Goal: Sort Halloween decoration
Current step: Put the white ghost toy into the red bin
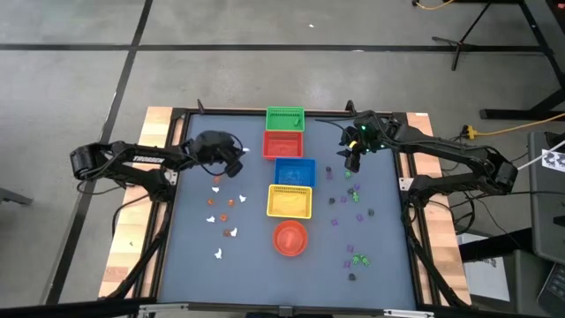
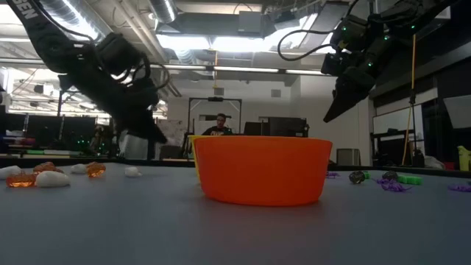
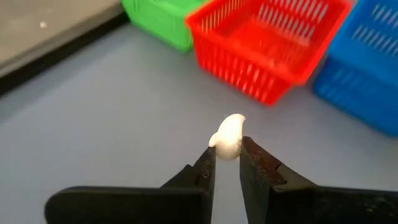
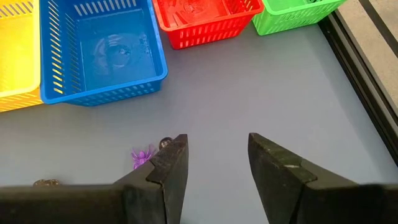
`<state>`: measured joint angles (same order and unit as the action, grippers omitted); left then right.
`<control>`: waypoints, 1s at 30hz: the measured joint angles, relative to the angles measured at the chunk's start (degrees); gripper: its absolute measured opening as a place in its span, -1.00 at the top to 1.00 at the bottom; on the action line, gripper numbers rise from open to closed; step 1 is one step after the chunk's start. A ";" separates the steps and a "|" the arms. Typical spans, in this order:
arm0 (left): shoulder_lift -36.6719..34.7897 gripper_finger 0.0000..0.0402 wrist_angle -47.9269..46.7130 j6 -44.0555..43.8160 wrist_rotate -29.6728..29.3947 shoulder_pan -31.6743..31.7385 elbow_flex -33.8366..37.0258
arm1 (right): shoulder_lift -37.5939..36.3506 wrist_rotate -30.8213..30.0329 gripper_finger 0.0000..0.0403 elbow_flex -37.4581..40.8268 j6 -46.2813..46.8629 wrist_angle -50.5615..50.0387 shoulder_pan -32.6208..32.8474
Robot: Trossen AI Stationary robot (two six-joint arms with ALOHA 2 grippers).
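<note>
High view: most trinkets (image 1: pixel 225 205) are scattered on the bench (image 1: pixel 247 265), unsorted. One white trinket (image 3: pixel 229 135) is pinched in the left gripper (image 3: pixel 227 158) jaws near the red basket (image 3: pixel 264 43). Right gripper (image 4: pixel 214 155) jaws are spread, empty.

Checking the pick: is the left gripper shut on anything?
Yes. The left gripper is shut on a white trinket, pinched between its fingertips above the table.

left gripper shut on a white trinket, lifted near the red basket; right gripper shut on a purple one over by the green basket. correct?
Half right. The left gripper does pinch a white trinket near the red basket. But the right wrist view shows the right gripper open and empty; the purple trinket lies on the table beside it.
</note>
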<state>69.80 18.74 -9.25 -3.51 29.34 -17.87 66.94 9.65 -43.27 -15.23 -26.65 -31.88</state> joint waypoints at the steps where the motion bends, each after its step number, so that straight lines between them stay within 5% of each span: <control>1: 0.00 0.82 1.34 -0.55 0.00 0.00 0.00 | 0.00 -0.01 0.18 -0.01 0.01 0.00 -0.02; 14: 0.00 0.82 23.51 -1.14 -2.70 -2.65 0.00 | 0.00 -0.01 0.18 -0.02 0.00 0.00 -0.02; 21: 0.22 0.82 25.70 -0.90 -5.82 -5.00 0.00 | 0.00 -0.01 0.18 0.00 0.00 0.02 0.01; 30: 12.17 0.82 39.34 -1.23 -9.05 -7.37 -0.25 | 0.00 0.00 0.18 -0.01 0.00 0.02 -0.01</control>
<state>81.97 58.08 -10.48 -12.56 21.97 -18.12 66.94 9.65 -43.27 -15.23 -26.63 -31.89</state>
